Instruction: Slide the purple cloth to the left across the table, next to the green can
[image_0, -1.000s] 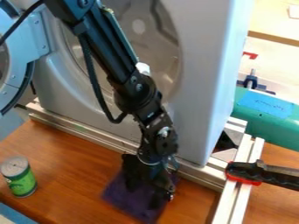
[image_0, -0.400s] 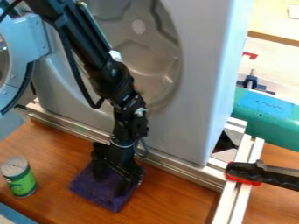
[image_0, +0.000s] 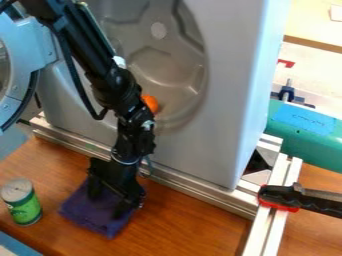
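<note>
Nearing the green can (image_0: 25, 205), the purple cloth (image_0: 79, 209) is being swept leftward beneath the wide-spread tool (image_0: 108, 204) across the desk (image_0: 187, 220), so wiping seems under way, while an orange object (image_0: 151, 103) is newly revealed.

The end effector (image_0: 107, 204) touches the purple cloth (image_0: 99, 223).

Round orange thing (image_0: 151, 103): partly hidden, at grey plastic housing (image_0: 230, 100)
Purple cloth square (image_0: 100, 222): partly covered, before housing
Pale-blue round door (image_0: 41, 42): cropped, left of housing
</note>
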